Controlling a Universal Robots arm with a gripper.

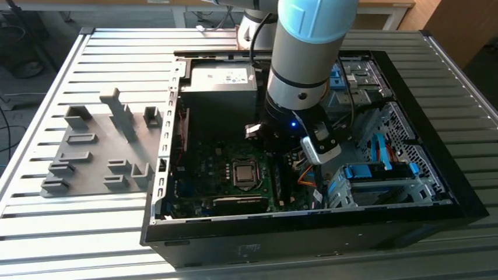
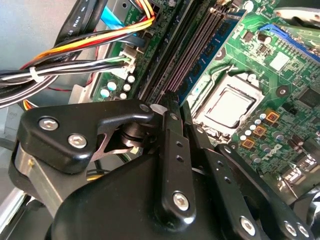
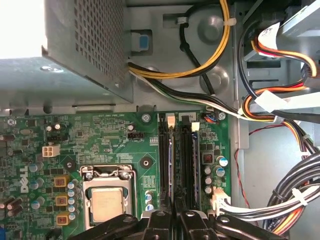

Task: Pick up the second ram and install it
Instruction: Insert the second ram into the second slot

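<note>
Inside the open computer case [image 1: 311, 224] my gripper [image 2: 176, 102] hangs low over the motherboard's memory slots [image 3: 184, 165], beside the processor socket [image 3: 106, 200]. The second ram [image 2: 217, 47] is a thin blue-teal stick seen edge-on. It stands along the slot nearest the socket and runs in between my fingertips. In the first wrist view the same stick [image 3: 171, 165] leads straight to the gripper [image 3: 175, 212], whose fingers are shut on its end. One of the neighbouring slots [image 2: 167, 65] holds another memory stick.
The grey power supply [image 3: 85, 45] sits beyond the slots. Bundled cables [image 3: 280, 200] hang close on the slots' other side. Blue drive-bay brackets [image 1: 365, 172] fill the exterior view's right of the case. Grey holder blocks [image 1: 101, 151] stand on the slatted table outside the case.
</note>
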